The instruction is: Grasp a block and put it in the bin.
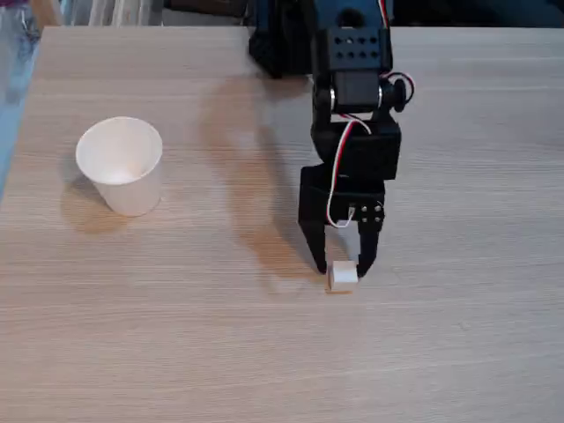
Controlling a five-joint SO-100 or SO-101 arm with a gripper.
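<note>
In the fixed view the black gripper (343, 265) was lowered to the wooden table (176, 335), its two fingers closing around the small white block (341, 277), which rested on the table. The white paper cup (121, 165) stood upright well apart, at the left.

One block (341, 277), one bin (121, 165), one arm (352, 115).

Cup (119, 165) upright on table (176, 335), left. Block (341, 277) well right, nearer camera, between gripper (343, 262) fingertips.
</note>
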